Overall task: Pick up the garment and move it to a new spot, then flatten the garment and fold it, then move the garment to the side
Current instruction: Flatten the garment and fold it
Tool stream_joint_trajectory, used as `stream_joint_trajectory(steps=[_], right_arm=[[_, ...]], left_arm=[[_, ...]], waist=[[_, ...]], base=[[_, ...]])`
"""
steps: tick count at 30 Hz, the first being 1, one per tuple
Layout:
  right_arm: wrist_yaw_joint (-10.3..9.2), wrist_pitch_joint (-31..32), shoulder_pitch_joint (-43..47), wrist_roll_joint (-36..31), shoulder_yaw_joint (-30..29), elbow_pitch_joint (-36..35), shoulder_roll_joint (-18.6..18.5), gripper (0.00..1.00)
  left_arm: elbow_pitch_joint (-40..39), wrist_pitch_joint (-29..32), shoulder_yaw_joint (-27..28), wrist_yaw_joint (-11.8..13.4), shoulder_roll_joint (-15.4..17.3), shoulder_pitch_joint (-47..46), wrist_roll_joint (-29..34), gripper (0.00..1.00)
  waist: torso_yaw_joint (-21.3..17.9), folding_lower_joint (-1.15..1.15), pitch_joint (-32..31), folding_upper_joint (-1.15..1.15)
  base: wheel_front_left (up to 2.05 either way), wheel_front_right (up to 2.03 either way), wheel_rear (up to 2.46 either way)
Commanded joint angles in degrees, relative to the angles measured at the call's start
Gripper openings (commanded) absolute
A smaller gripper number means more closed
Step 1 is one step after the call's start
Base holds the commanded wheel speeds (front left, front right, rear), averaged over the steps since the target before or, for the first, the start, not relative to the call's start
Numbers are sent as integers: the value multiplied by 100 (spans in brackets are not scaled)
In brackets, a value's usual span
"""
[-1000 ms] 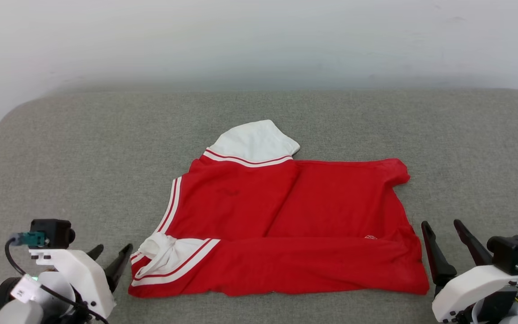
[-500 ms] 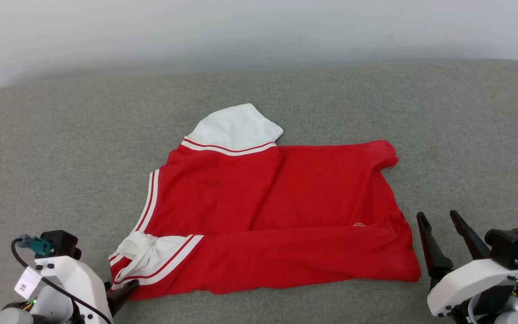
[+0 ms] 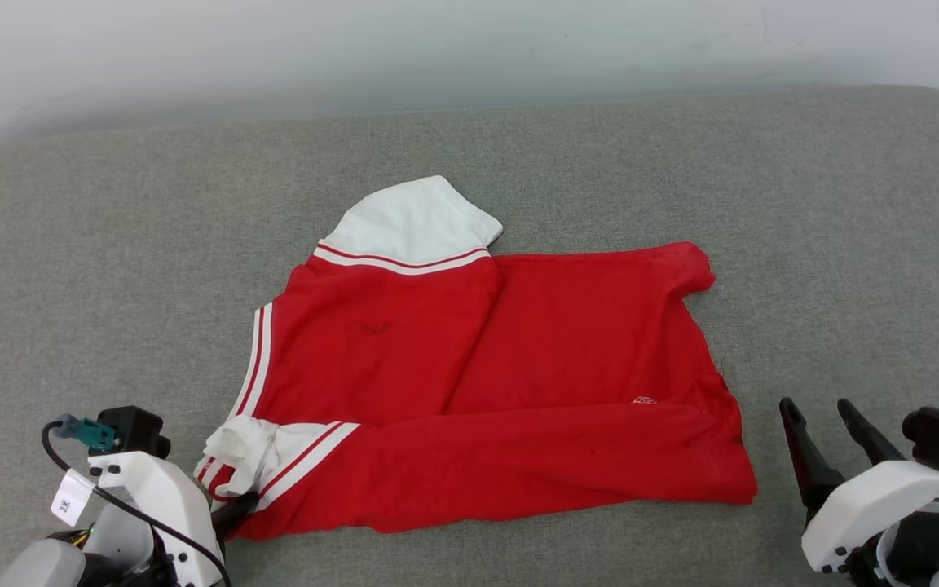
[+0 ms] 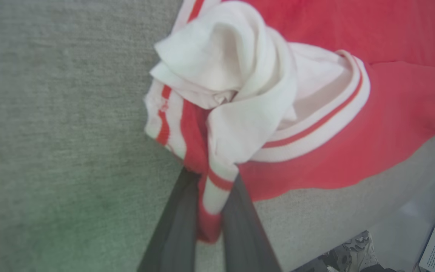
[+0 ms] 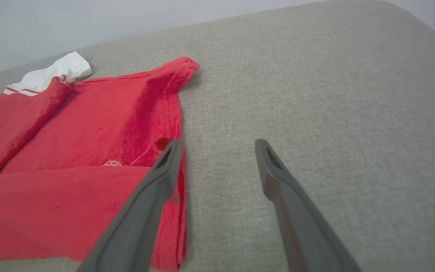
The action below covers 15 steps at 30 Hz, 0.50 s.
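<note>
Garment (image 3: 502,367) spread on grey cushion (image 3: 111,244) between both claws, striped sleeve corner pinched in closed left claw (image 4: 212,185); right claw (image 5: 218,145) spread wide, just beside opposite hem.

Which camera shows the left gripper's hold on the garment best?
Left wrist view: the left gripper pinches the garment's striped corner, close up. Head view shows it small, half hidden; right wrist view shows the garment's other end.

Red jersey (image 3: 518,367) with white sleeves and red-and-white striped trim. Lies plain side up on grey padded surface (image 3: 111,244), near long edge folded over. One sleeve flat at far side; other bunched at near-left corner, pinched in left claw (image 4: 213,177).
</note>
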Motion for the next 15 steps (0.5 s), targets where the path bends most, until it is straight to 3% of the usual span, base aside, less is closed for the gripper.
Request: stream_joint_trajectory(steps=[1, 9, 15], right_arm=[[-3, 157, 53, 31, -30, 19, -48, 100], [-3, 2040, -47, 414, 175, -61, -335, 100], [-3, 2515, -332, 560, 668, 69, -443, 100]], left_arm=[[79, 0, -126, -31, -106, 86, 42, 0], [-497, -406, 27, 94, 134, 89, 342, 0], [-981, -440, 23, 217, 218, 94, 482, 0]], waist=[[14, 0, -27, 0], [145, 0, -119, 0], [271, 0, -5, 0]], base=[[0, 0, 0], [0, 0, 0], [0, 0, 0]])
